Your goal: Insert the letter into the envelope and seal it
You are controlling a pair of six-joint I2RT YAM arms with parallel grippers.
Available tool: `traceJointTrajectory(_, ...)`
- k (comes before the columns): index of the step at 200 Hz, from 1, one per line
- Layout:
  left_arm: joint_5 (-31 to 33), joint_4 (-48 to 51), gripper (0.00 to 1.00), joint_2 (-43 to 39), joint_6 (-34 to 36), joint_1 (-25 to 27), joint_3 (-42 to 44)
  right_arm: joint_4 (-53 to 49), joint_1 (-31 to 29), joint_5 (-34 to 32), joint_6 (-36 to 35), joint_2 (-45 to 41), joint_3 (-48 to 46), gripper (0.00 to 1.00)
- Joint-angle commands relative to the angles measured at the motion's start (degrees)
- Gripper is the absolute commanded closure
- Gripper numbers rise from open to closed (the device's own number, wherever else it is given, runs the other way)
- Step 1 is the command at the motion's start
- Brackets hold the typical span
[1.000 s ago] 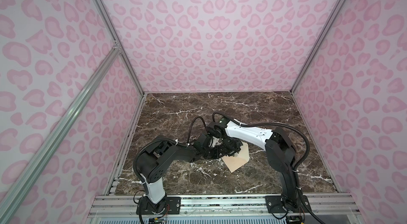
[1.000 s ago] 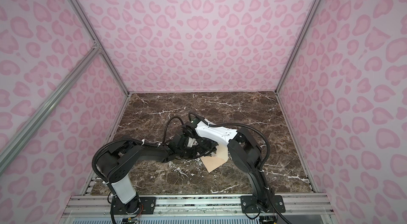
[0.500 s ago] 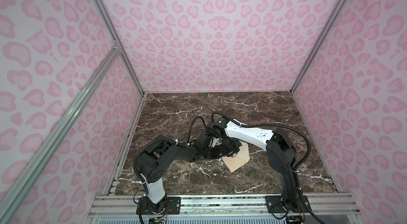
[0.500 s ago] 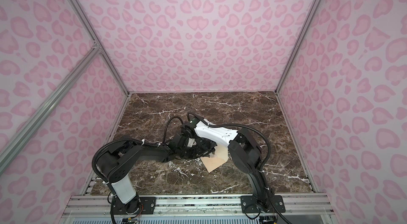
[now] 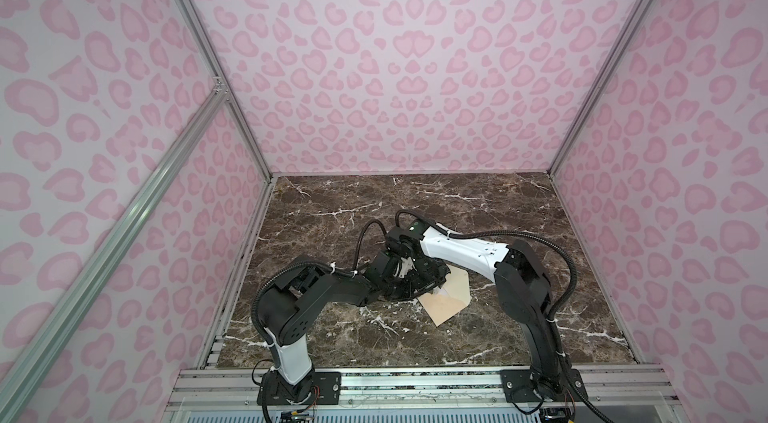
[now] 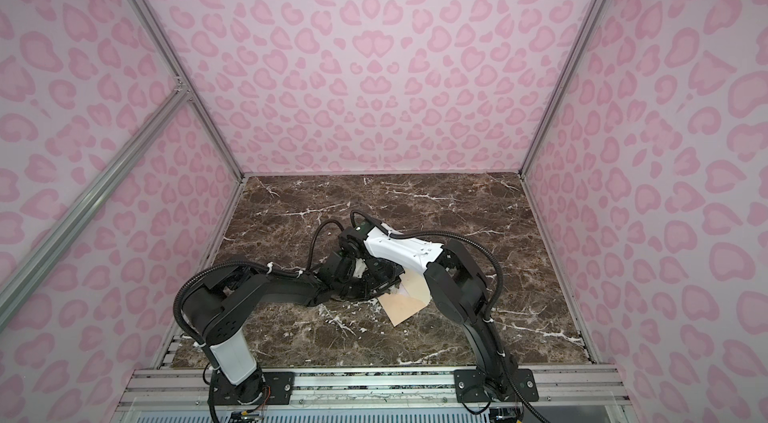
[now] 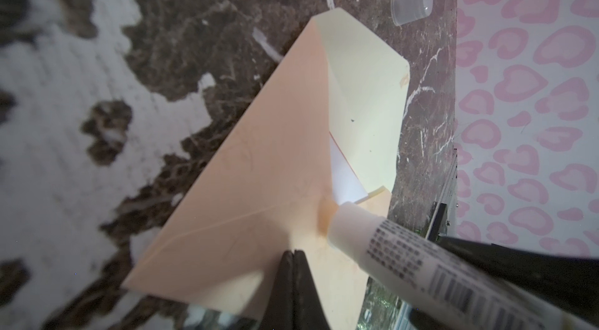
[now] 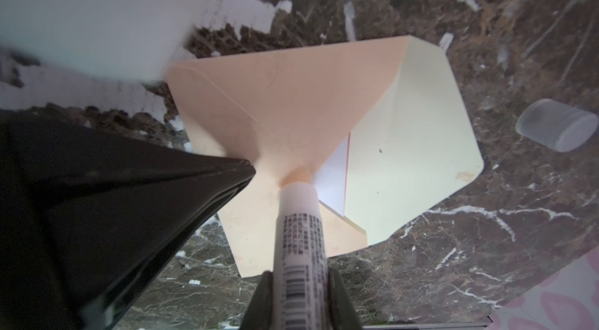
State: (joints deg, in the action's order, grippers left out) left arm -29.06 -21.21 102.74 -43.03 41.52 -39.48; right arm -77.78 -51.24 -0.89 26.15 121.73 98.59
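The peach-tan envelope (image 5: 448, 303) (image 6: 405, 305) lies flat on the marble, its pale flap (image 7: 363, 91) (image 8: 411, 150) folded open. Inside the mouth, the letter (image 7: 342, 176) (image 8: 334, 182) shows as a white sliver with a red edge. My left gripper (image 7: 294, 252) is shut, and its tips press down on the envelope's (image 7: 259, 182) body. My right gripper (image 8: 299, 275) is shut on a white glue stick (image 8: 299, 241) (image 7: 405, 257). The stick's tip touches the envelope (image 8: 285, 101) at the seam point beside the letter. In both top views the two wrists hide the grippers.
A small translucent cap (image 7: 411, 1) (image 8: 557, 129) lies on its side on the marble past the open flap. Pink patterned walls (image 5: 665, 234) enclose the table on three sides. A metal rail (image 5: 415, 379) runs along the front edge.
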Motion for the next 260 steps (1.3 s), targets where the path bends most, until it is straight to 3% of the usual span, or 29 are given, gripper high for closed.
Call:
traceJointTrajectory(1,3.5,5.4,0.96,0.3,1.5,0.1,-0.2,-3.4,-0.7,-0.5,-0.6,1.7,-2.0,1.00)
traceJointTrajectory(260,3.4,5.7,0.96,0.5,1.7,-0.9,-0.6,-4.4,-1.5,-0.1,-1.1,-2.5,-7.5,1.00)
